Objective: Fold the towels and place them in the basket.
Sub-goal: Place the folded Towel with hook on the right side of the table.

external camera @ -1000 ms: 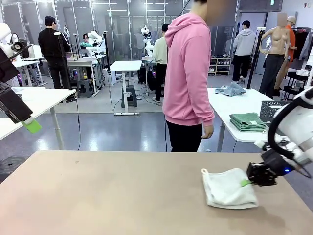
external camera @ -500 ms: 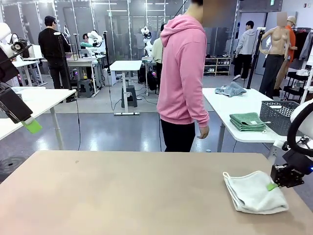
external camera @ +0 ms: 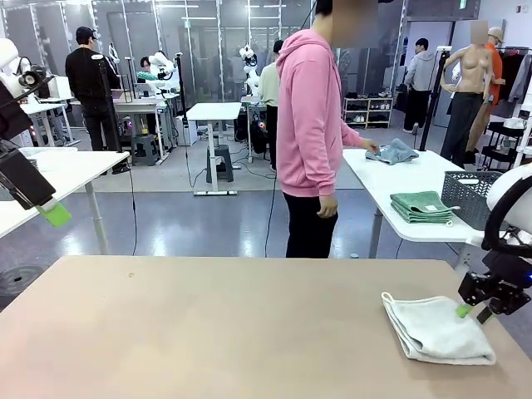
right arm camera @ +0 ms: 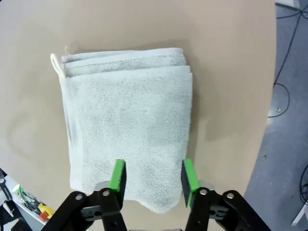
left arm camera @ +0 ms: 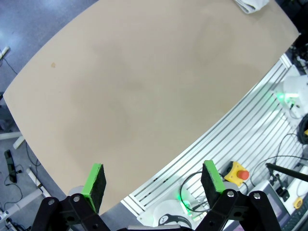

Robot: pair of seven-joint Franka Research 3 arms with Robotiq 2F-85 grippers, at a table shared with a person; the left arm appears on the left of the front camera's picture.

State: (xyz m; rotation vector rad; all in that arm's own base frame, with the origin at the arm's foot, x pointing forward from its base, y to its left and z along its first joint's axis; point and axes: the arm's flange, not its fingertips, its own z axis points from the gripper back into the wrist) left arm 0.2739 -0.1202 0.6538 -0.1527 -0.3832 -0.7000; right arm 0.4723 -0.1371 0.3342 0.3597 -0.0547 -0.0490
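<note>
A pale folded towel (external camera: 436, 328) lies flat near the right end of the tan table (external camera: 208, 332). In the right wrist view the towel (right arm camera: 127, 115) shows its stacked folds and a small loop at one corner. My right gripper (external camera: 470, 312) hovers at the towel's right edge; its jaws (right arm camera: 153, 177) stand open, straddling the near edge without pinching it. My left gripper (external camera: 54, 214) is held high at the far left, open and holding nothing (left arm camera: 154, 180). The dark wire basket (external camera: 470, 187) stands on the white table behind, to the right.
A person in a pink hoodie (external camera: 312, 125) stands past the far edge, one hand on a blue-grey cloth (external camera: 392, 151) on the white table. Folded dark green cloths (external camera: 421, 205) lie beside the basket. The towel's corner (left arm camera: 250, 5) shows far off in the left wrist view.
My right gripper pulled the towel toward the table's right end, then opened and let it go. The person turned toward the white table. The left arm has stayed still.
</note>
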